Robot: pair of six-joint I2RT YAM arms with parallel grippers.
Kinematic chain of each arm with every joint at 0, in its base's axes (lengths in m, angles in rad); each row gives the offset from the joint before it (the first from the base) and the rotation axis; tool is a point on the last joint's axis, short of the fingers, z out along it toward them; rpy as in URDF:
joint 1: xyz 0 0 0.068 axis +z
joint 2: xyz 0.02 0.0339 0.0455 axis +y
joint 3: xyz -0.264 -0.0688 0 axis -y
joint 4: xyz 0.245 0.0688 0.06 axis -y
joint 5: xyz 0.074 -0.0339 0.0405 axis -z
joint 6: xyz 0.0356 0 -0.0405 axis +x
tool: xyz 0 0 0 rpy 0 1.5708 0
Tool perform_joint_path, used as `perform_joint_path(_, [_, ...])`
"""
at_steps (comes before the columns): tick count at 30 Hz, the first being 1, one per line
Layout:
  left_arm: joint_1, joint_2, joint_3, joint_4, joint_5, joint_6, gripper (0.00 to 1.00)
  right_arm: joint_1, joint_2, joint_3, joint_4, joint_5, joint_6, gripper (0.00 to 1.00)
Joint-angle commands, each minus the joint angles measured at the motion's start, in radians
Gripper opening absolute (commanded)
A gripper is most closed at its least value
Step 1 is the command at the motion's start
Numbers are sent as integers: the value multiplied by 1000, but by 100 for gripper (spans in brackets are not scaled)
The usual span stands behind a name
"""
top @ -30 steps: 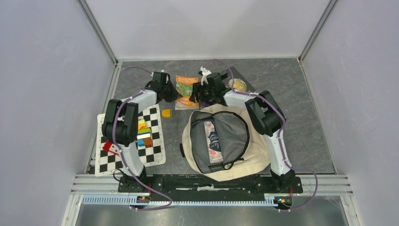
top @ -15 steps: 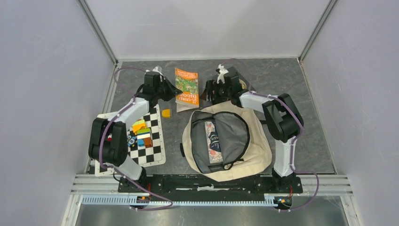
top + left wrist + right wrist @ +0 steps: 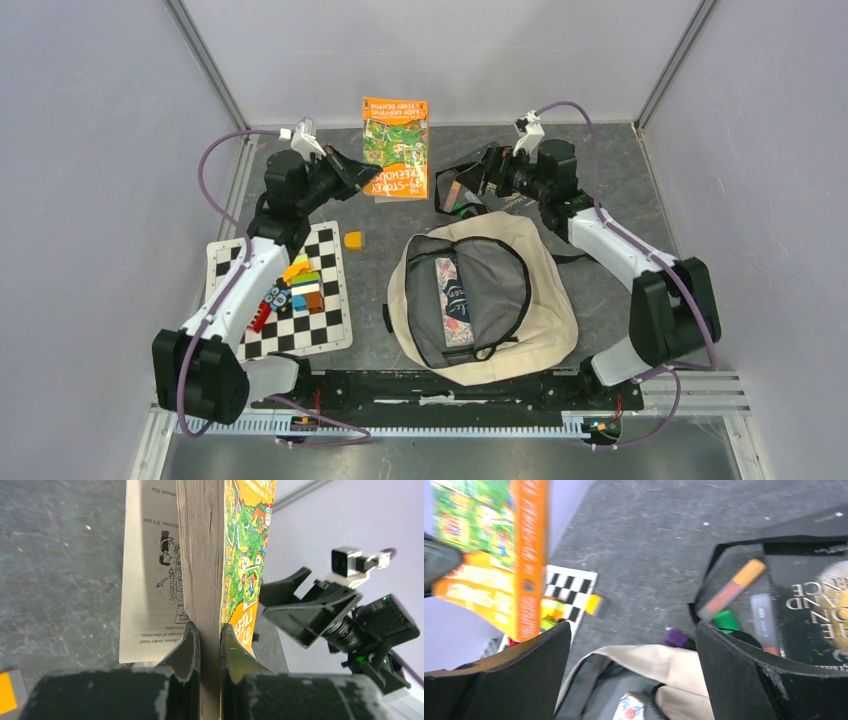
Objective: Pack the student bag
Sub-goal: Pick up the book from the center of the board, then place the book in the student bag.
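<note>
Top external view: the left tool (image 3: 362,177) clamps an orange-covered paperback (image 3: 395,145) by its left edge and holds it upright above the far side of the grey worktop (image 3: 640,200), cover facing the camera. The left wrist camera shows both fingers (image 3: 187,640) pressed tight against the book's page block, one loose page fanned out to the side. The right tool (image 3: 465,183) hangs with its jaws spread wide and nothing between them, just beyond the far rim of the student bag (image 3: 545,310). The bag lies flat at the centre of the worktop near the arm bases, its main compartment unzipped to show grey lining. The right wrist camera shows an orange marker (image 3: 731,590) and a black book (image 3: 819,610) under that tool. Coloured blocks (image 3: 298,285) sit on a checkered mat (image 3: 335,310) at left, with a yellow block (image 3: 353,240) just beside it.
</note>
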Motion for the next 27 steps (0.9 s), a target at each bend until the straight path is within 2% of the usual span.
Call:
perform_joint_path(1, [2,-119,-84,149,182,-26,2,3,-140,-84,112,-148,92,98])
perform_joint_path(6, [-1,-239,-246,240,263,-98,2,4,-243,-116,17,-216,68,98])
perform_joint_path(10, [-5,-320,-343,281,287,-125,2,41,-327,-198,61,-223,119,98])
perform_joint_path(14, [-5,-323,-389,356,388,-180,2,131,-356,-238,65,-175,126,98])
perform_joint_path(16, [-5,-346,-412,419,392,-217,2,171,-353,-250,62,-150,134,98])
perform_joint_path(21, [-5,-371,-396,356,394,-184,2,241,-327,-256,112,-94,188,98])
perform_joint_path(24, [-5,-363,-400,381,430,-203,2,280,-305,-234,153,-63,212,98])
perform_joint_path(26, [-5,-369,-405,389,442,-208,2,302,-289,-221,180,-38,223,96])
perform_joint_path(27, [-5,-374,-406,388,448,-207,2,308,-283,-216,193,-26,226,91])
